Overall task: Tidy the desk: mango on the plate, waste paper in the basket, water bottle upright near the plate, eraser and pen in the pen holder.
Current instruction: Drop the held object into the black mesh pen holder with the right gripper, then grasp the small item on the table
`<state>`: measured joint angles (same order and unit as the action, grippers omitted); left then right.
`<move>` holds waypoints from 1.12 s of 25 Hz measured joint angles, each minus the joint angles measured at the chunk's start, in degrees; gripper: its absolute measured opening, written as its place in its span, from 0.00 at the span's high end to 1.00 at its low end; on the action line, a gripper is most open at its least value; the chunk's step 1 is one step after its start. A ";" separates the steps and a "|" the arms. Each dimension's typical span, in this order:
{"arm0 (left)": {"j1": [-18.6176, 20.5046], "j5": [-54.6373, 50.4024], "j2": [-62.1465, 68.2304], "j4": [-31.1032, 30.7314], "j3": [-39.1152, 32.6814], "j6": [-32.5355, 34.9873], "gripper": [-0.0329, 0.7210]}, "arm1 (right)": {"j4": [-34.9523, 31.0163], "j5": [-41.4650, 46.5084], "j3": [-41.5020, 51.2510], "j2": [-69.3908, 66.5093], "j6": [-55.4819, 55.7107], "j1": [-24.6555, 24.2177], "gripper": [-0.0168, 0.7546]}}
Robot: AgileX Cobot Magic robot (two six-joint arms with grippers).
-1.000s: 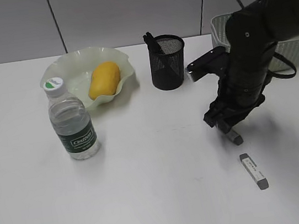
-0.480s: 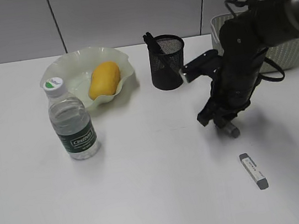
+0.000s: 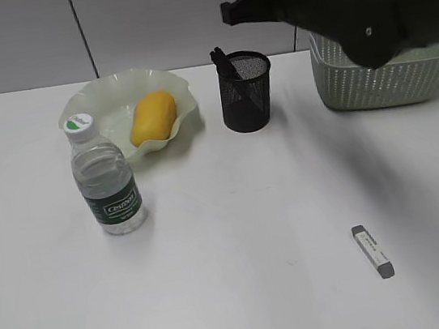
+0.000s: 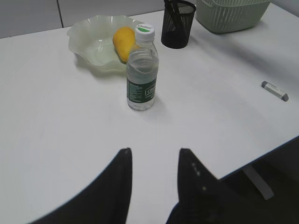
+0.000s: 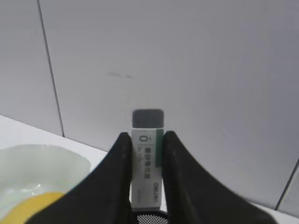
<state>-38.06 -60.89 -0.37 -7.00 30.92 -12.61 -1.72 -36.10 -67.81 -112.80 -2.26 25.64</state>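
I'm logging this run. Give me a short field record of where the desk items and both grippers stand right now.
mango: on the plate
water bottle: upright, in front of the plate
pen holder: holds a dark pen
right gripper: shut on an eraser, above the pen holder
second eraser: lying on the desk
basket: far right, contents not visible
left gripper: open, empty

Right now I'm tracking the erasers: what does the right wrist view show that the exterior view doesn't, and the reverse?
Only the right wrist view shows the right pincer shut on the held eraser. Only the exterior view shows the loose eraser lying on the desk, the upright water bottle and the basket. Both show the plate, the mango and the pen holder.
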 joint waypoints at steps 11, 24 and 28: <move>0.00 0.00 0.00 0.02 0.00 0.00 0.63 | -0.81 -4.98 0.36 -9.06 0.00 0.00 0.49; 0.00 0.00 0.00 0.02 0.00 0.00 0.63 | -0.25 62.67 1.29 18.55 -1.55 -0.49 0.36; 0.00 0.06 1.83 0.02 0.00 0.00 0.63 | 0.03 85.19 8.24 30.75 -0.87 -0.55 0.41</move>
<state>-38.06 -60.84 1.46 -6.98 30.92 -12.61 -1.69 49.09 -59.57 -82.05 -3.12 25.09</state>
